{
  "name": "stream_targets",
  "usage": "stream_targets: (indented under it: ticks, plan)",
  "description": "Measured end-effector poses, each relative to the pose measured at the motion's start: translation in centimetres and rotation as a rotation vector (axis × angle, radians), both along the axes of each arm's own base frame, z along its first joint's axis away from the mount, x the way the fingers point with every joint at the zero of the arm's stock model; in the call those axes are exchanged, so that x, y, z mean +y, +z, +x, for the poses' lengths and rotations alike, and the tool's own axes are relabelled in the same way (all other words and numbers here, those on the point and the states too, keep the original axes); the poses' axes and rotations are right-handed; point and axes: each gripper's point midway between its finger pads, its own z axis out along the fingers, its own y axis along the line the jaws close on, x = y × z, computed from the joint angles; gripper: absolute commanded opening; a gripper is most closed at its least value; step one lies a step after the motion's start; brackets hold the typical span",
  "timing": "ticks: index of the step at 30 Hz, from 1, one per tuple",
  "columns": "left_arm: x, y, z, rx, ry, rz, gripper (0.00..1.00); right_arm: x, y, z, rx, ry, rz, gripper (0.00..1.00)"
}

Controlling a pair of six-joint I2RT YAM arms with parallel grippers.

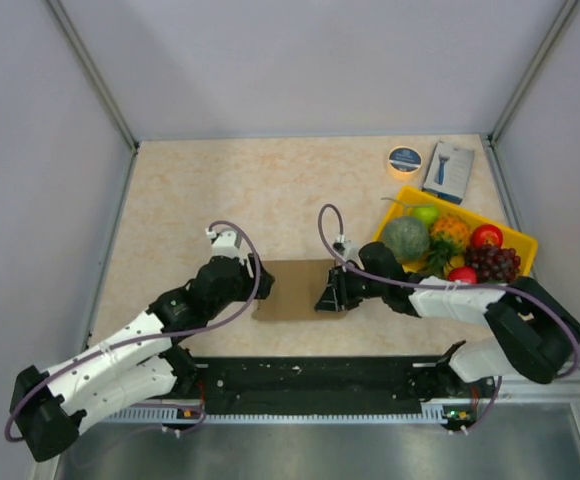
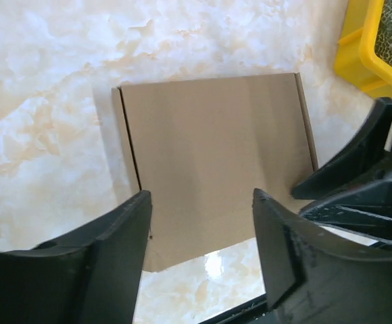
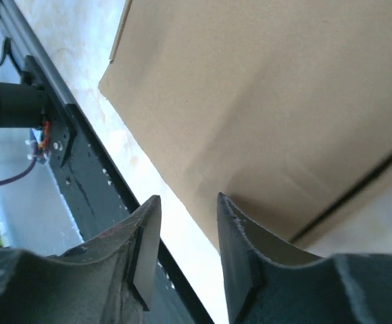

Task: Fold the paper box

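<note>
Risk: paper box (image 1: 292,290) sliding or skewing on surface (image 1: 190,190) under one-sided pressure, giving an off-line crease or a panel springing back. Lies flat near front edge, between both hands. Left hand (image 2: 201,202) open, fingers straddling box's near-left side. Right hand (image 3: 186,202) narrowly parted at right edge, gripping nothing.
</note>
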Motion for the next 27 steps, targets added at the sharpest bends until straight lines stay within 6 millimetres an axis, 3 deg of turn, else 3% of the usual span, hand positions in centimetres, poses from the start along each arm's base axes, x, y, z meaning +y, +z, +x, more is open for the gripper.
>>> stream_targets:
  ticks: [3,6,9,12,19,23,26,27]
  plan:
    - [1.0,0.4,0.9,0.008,0.027,0.004,0.76,-1.9,0.9,-0.2,-0.038,-0.035,-0.067,0.63]
    - [2.2,-1.2,1.7,0.068,0.051,0.022,0.78,-3.9,2.6,0.0,-0.102,-0.084,-0.129,0.7]
    - [2.7,-3.2,1.7,0.123,0.043,0.033,0.8,-5.4,4.1,0.7,-0.165,-0.133,-0.161,0.73]
    - [2.2,-5.2,0.9,0.182,0.004,0.039,0.81,-6.5,3.5,1.1,-0.172,-0.163,-0.206,0.74]
    - [0.1,-7.9,-1.1,0.286,-0.108,-0.022,0.8,-7.0,-0.8,1.1,-0.113,-0.136,-0.273,0.73]
    - [-0.8,-8.2,-2.1,0.314,-0.154,-0.081,0.78,-6.1,-1.6,0.8,-0.095,-0.095,-0.241,0.71]
    - [-1.2,-7.9,-2.7,0.319,-0.176,-0.112,0.71,-5.4,-1.2,0.9,-0.097,-0.083,-0.199,0.61]
    - [-1.4,-7.7,-2.8,0.321,-0.184,-0.124,0.7,-5.1,-0.9,0.8,-0.093,-0.077,-0.18,0.53]
